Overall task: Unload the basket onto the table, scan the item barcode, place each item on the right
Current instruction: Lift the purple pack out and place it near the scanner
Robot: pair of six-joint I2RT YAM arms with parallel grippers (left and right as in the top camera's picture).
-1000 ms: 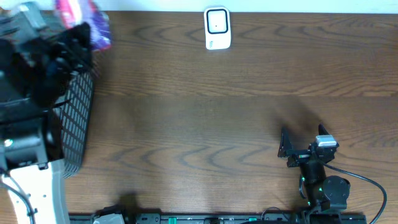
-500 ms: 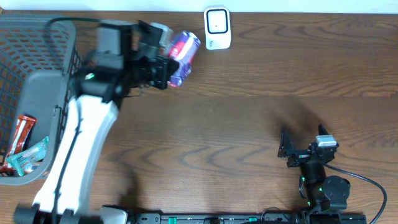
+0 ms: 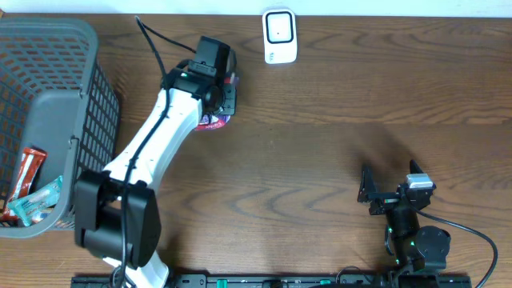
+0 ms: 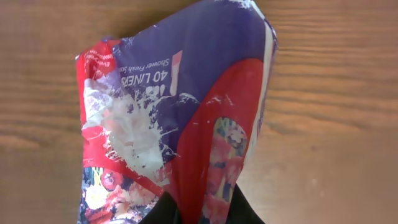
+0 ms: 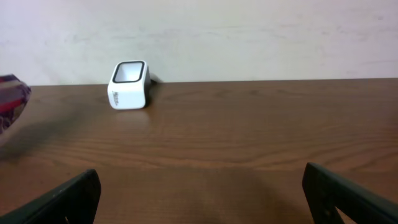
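On one bench (image 3: 320,144), I count one white scanner (image 3: 280,36), one grey basket (image 3: 100,120) holding two snack packets, one red packet (image 3: 28,172) and one teal packet (image 3: 36,202), and one purple-and-red pouch (image 4: 180,118). My grippers number two: left gripper (image 4: 202,214), right gripper (image 3: 366,190).

A crumpled purple-and-red packet (image 4: 180,118), printed "40 LINERS", is pictured pinched at one end by the left gripper (image 4: 200,214). The white scanner (image 3: 279,36), a dark-rimmed window on top, is seen standing nearby, apart, at the table's (image 3: 320,160) far edge.
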